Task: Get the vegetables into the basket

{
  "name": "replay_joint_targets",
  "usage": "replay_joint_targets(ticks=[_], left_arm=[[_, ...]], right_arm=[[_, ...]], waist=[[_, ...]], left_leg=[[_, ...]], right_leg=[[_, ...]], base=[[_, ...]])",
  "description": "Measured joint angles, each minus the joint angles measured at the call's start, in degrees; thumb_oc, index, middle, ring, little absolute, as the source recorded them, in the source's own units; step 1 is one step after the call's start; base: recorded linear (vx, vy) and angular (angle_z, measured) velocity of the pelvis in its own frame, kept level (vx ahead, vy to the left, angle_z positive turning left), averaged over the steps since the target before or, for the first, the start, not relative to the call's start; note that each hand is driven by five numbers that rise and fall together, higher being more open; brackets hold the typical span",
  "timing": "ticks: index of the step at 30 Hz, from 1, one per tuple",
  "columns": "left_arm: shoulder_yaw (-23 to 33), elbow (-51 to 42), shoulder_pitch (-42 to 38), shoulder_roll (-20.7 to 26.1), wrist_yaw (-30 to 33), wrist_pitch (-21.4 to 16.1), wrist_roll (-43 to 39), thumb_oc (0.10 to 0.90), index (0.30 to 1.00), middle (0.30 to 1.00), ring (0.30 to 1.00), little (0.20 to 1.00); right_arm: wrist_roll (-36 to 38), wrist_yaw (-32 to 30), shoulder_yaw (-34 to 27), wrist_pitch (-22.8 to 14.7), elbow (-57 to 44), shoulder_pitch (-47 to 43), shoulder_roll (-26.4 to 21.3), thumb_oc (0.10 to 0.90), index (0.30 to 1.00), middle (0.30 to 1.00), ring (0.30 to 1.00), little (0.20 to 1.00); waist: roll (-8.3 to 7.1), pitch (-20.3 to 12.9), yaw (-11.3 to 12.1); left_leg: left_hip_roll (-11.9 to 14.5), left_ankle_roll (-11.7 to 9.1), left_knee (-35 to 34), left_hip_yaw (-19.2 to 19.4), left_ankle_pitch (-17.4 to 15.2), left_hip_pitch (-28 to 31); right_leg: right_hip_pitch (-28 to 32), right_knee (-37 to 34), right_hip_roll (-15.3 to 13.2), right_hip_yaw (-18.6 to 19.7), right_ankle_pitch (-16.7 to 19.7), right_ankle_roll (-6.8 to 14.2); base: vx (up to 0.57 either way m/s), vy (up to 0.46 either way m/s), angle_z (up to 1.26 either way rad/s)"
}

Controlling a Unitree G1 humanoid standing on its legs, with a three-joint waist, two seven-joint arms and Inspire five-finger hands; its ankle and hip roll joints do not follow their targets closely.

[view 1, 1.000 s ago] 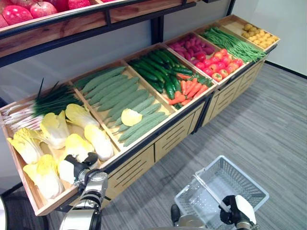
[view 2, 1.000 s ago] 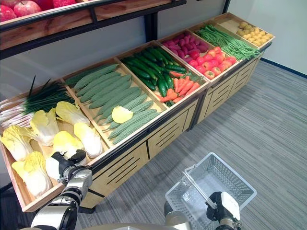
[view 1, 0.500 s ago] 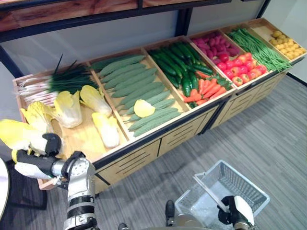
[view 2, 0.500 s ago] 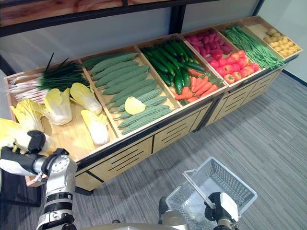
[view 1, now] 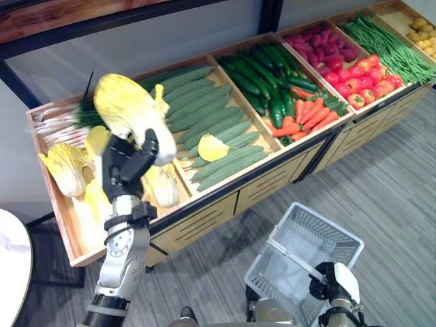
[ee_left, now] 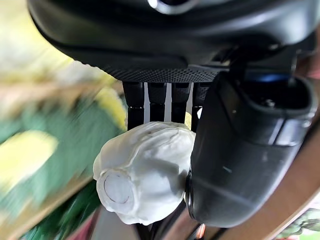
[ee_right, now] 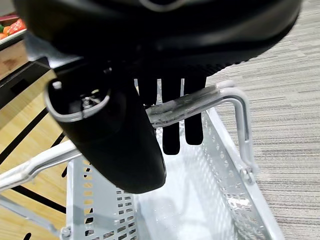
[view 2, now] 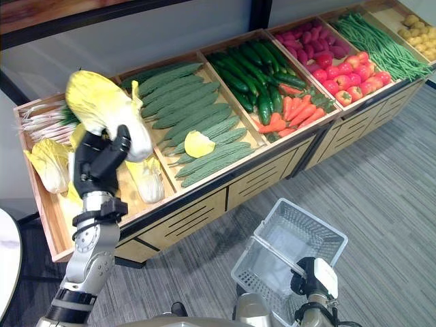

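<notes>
My left hand [view 1: 128, 161] is raised above the left crate, shut on a yellow-white napa cabbage [view 1: 129, 109]. The cabbage's white stem end [ee_left: 142, 177] shows past the fingers in the left wrist view. More cabbages [view 1: 66, 169] lie in that crate below the hand. A light grey plastic basket [view 1: 304, 251] hangs low at the right over the floor. My right hand [view 2: 315, 282] is shut on the basket's handle [ee_right: 195, 106], with its fingers curled round the bar. The basket looks empty.
A long wooden display stand [view 1: 225, 197] holds crates of green onions [view 1: 65, 117], bitter gourds [view 1: 197, 122], cucumbers [view 1: 262, 82], carrots [view 1: 303, 116], tomatoes [view 1: 368, 78] and green beans [view 1: 388, 48]. Grey carpet [view 1: 388, 204] lies in front. A white table edge [view 1: 10, 272] shows at the lower left.
My left hand has swung up and to the right with the cabbage, from the crate's left end to high above it. The camera has shifted. The basket stays held at the right.
</notes>
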Motion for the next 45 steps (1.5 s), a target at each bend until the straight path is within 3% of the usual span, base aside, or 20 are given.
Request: replay_joint_targets(ticks=[2,9,15,18,22,26,28,30,31,32,34,36,38,39,41,42,43,44,45], left_arm=[[-1.32,0.01,2.66,-0.28,-10.10,3.48,-7.95,0.400,0.300,0.300,0.300,0.300],[-3.91,0.35,4.80,0.14,-24.10,6.99,-12.30,0.400,0.300,0.300,0.300,0.300],[-4.34,0.07,4.76,1.36,-25.52,6.99,-12.28,0.400,0.300,0.300,0.300,0.300],[-4.42,-0.35,4.10,4.95,-26.21,6.47,-12.12,0.400,0.300,0.300,0.300,0.300],[-5.71,-0.37,2.36,5.96,-26.08,6.32,-12.07,0.400,0.300,0.300,0.300,0.300],[-6.16,-0.32,2.37,6.47,-25.98,6.27,-12.09,0.400,0.300,0.300,0.300,0.300],[-6.63,-0.32,2.33,8.03,-25.72,4.84,-12.25,0.400,0.300,0.300,0.300,0.300],[-6.49,0.08,1.05,9.76,-25.08,4.84,-12.22,0.400,0.300,0.300,0.300,0.300],[-6.56,0.08,0.06,10.09,-24.88,4.82,-12.22,0.400,0.300,0.300,0.300,0.300],[-6.79,0.13,-0.26,9.96,-24.89,4.81,-12.23,0.400,0.300,0.300,0.300,0.300],[-8.48,0.29,-0.75,9.68,-24.80,4.79,-12.22,0.400,0.300,0.300,0.300,0.300],[-8.74,0.29,-0.72,9.72,-24.68,4.79,-12.24,0.400,0.300,0.300,0.300,0.300],[-8.18,0.21,-0.46,10.46,-24.43,4.36,-12.27,0.400,0.300,0.300,0.300,0.300],[-7.58,0.20,-0.40,10.62,-24.29,4.35,-12.27,0.400,0.300,0.300,0.300,0.300],[-7.07,0.20,-0.16,10.77,-23.58,4.33,-12.24,0.400,0.300,0.300,0.300,0.300],[-7.19,0.19,0.28,10.86,-23.63,4.42,-11.93,0.400,0.300,0.300,0.300,0.300],[-7.29,0.15,0.81,10.58,-23.81,4.50,-11.34,0.400,0.300,0.300,0.300,0.300],[-7.59,0.08,0.83,10.21,-23.86,4.50,-10.95,0.400,0.300,0.300,0.300,0.300],[-7.87,-0.67,0.31,8.06,-24.20,4.53,-10.67,0.400,0.300,0.300,0.300,0.300]], right_arm=[[-0.33,0.21,-0.87,0.74,-0.14,0.28,0.02,0.400,0.300,0.300,0.300,0.300],[-0.49,1.42,-3.63,1.39,0.72,1.76,0.44,0.400,0.300,0.300,0.300,0.300],[-0.47,1.42,-4.22,1.39,0.69,2.22,0.35,0.400,0.300,0.300,0.300,0.300],[-0.46,1.41,-4.58,1.36,0.12,1.28,0.59,0.400,0.300,0.300,0.300,0.300],[-0.37,1.28,-4.82,1.55,0.37,1.96,1.02,0.400,0.300,0.300,0.300,0.300],[-0.28,1.18,-5.50,1.77,0.24,2.49,1.14,0.400,0.300,0.300,0.300,0.300],[-0.23,0.99,-5.75,2.07,-2.21,1.25,1.37,0.400,0.300,0.300,0.300,0.300],[-0.24,0.83,-5.12,1.92,-2.69,-0.57,2.41,0.400,0.300,0.300,0.300,0.300],[-0.11,0.58,-5.11,2.15,-2.67,-1.75,3.27,0.400,0.300,0.300,0.300,0.300],[0.02,0.33,-5.19,2.24,-2.31,-2.09,3.47,0.400,0.300,0.300,0.300,0.300],[0.71,-0.54,-5.28,2.74,-1.94,-1.43,3.48,0.400,0.300,0.300,0.300,0.300],[0.66,-0.69,-5.25,2.45,-1.92,-0.41,3.41,0.400,0.300,0.300,0.300,0.300],[0.61,-1.12,-5.24,2.46,-2.32,0.49,3.44,0.400,0.300,0.300,0.300,0.300],[0.44,-1.10,-5.18,2.48,-2.40,0.41,3.56,0.400,0.300,0.300,0.300,0.300],[0.18,-0.97,-5.02,2.67,-2.40,-1.01,3.51,0.400,0.300,0.300,0.300,0.300],[0.10,-0.76,-4.72,2.88,-3.01,-1.55,3.70,0.400,0.300,0.300,0.300,0.300],[-0.26,-0.75,-4.29,2.86,-3.02,-1.27,3.38,0.400,0.300,0.300,0.300,0.300],[-0.44,-0.82,-4.09,2.88,-3.46,-1.07,2.84,0.400,0.300,0.300,0.300,0.300],[-0.48,-0.87,-4.34,3.33,-3.81,-0.67,0.33,0.400,0.300,0.300,0.300,0.300]], waist=[[0.03,0.02,-0.15],[0.02,0.03,-0.29],[-0.22,0.20,-0.57],[-1.57,1.43,-2.08],[-3.53,2.72,-2.66],[-3.74,2.90,-3.48],[-4.39,3.25,-3.34],[-5.79,4.01,-4.98],[-6.36,4.56,-5.33],[-5.82,4.91,-5.05],[-3.36,5.63,-3.72],[-3.24,5.34,-2.12],[-3.73,4.44,-0.53],[-3.86,4.31,-0.10],[-3.18,4.15,0.13],[-3.44,3.83,0.56],[-3.75,2.68,0.87],[-3.79,1.76,0.89],[-1.38,0.86,0.23]], left_leg=[[-0.02,0.01,0.00,0.41,-0.16,0.31],[-0.12,0.12,0.45,0.83,-0.35,0.99],[-0.14,0.80,2.44,0.86,-1.82,0.24],[-1.11,1.36,4.34,2.99,-3.01,-1.12],[-2.57,2.21,4.33,3.84,-3.33,-0.44],[-4.00,2.92,4.10,4.69,-3.68,-0.05],[-5.47,3.35,4.20,8.97,-3.88,0.12],[-6.34,3.92,5.19,10.79,-4.69,-0.18],[-6.32,4.59,6.02,12.43,-5.11,-0.70],[-5.49,5.06,6.01,13.24,-5.41,-0.97],[-1.82,4.99,6.46,15.85,-5.07,-1.37],[-0.77,4.80,6.87,17.67,-4.94,-0.81],[-0.26,4.47,7.66,19.31,-4.91,-0.40],[-0.06,4.06,7.85,19.63,-4.72,-0.26],[1.97,3.78,10.37,19.69,-4.54,-0.46],[5.67,4.12,18.52,18.63,-4.69,-1.76],[6.38,3.20,19.68,19.05,-7.30,-2.81],[5.76,2.18,18.27,18.77,-7.89,-3.52],[4.40,3.33,11.49,18.91,-3.86,-5.19]], right_leg=[[0.05,0.00,0.03,0.46,-0.02,0.08],[0.66,0.00,-0.03,1.05,-0.23,0.62],[0.67,0.27,-0.42,1.50,-0.26,0.57],[-3.43,4.97,-1.62,4.14,-1.12,0.98],[-3.92,6.04,-2.94,5.36,-1.32,1.40],[-4.20,6.00,-3.84,6.59,-0.51,2.80],[-6.42,5.80,-4.05,11.03,1.90,4.20],[-6.38,3.62,-5.01,12.59,3.06,5.03],[-6.66,2.75,-5.60,10.53,1.54,5.37],[-7.07,3.18,-6.08,7.87,-0.40,5.04],[-10.60,21.65,-8.94,-3.77,-5.56,3.59],[-9.60,30.13,-12.52,-7.94,-9.60,4.13],[-4.96,30.54,-16.20,-10.21,-10.16,4.19],[-3.66,27.50,-15.56,-10.12,-10.13,5.14],[-1.44,22.15,-12.77,-11.23,-10.46,4.60],[0.63,18.71,-10.68,-12.32,-9.94,2.31],[1.03,16.91,-10.44,-11.91,-9.78,1.97],[0.90,15.98,-10.18,-11.82,-9.95,1.75],[0.59,14.43,-8.22,-11.94,-10.03,1.87]], base=[[0.00,0.004,-0.10],[0.00,0.001,-0.03],[-0.05,0.051,-0.03],[-0.04,0.159,-0.31],[-0.03,0.152,-0.15],[-0.09,0.141,-0.16],[-0.16,0.092,-0.86],[-0.18,0.084,-0.65],[-0.14,0.159,-0.42],[-0.15,0.163,-0.46],[-0.18,0.114,-0.46],[-0.08,0.017,-0.50],[-0.03,-0.033,-0.57],[0.00,-0.040,-0.56],[0.02,-0.110,-0.84],[0.02,-0.192,-0.99],[-0.01,-0.175,-0.87],[0.00,-0.130,-0.48],[0.00,-0.129,-0.44]])
